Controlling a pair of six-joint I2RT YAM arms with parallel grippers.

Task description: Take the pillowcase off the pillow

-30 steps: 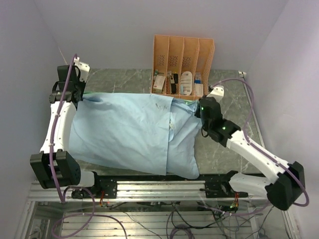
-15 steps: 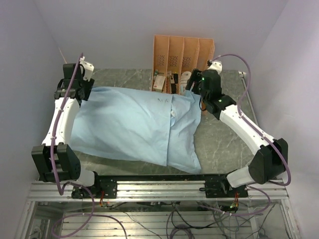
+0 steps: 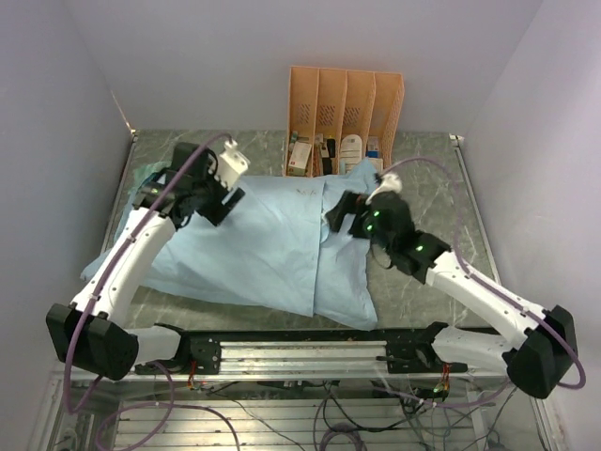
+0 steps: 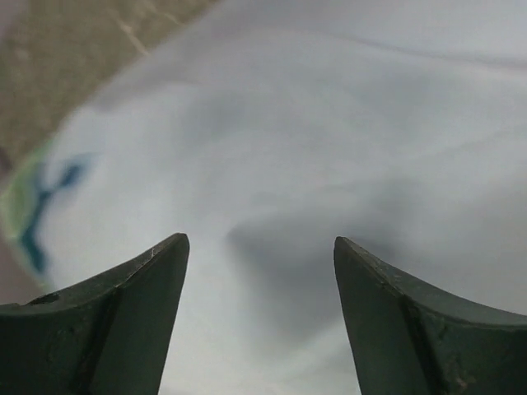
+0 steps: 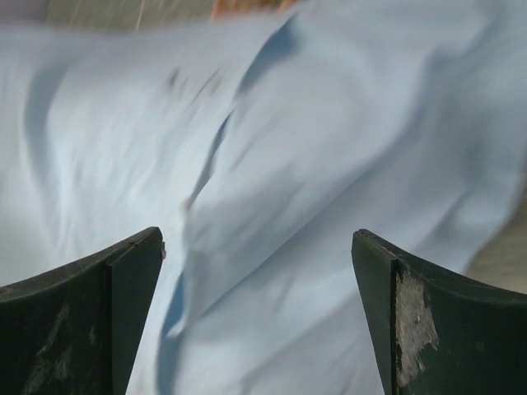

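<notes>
**Q:** State of both end effectors?

**A:** The left gripper [image 4: 259,243] has its jaws spread wide with nothing between them. The right gripper [image 5: 257,234] is likewise wide open and empty.

**Q:** Where is the task item?

**A:** The large, limp, light-blue fabric pillowcase [image 3: 272,240] lies directly beneath both grippers, on the grey-green marbled table [image 3: 423,272]. A mint-green patterned edge [image 4: 25,206] shows just outside the left gripper's left finger. The pillow is mostly covered by the cloth.

**Q:** What surrounds or obstructs the grippers?

**A:** An orange plastic file rack with four upright slots [image 3: 346,94] stands just beyond the right gripper. The cloth's far corner reaches the rack's foot.

**Q:** What does the rack contain?

**A:** Small boxes and packets [image 3: 349,155] stand at the bottom of the slots. They are too small to identify individually.
</notes>
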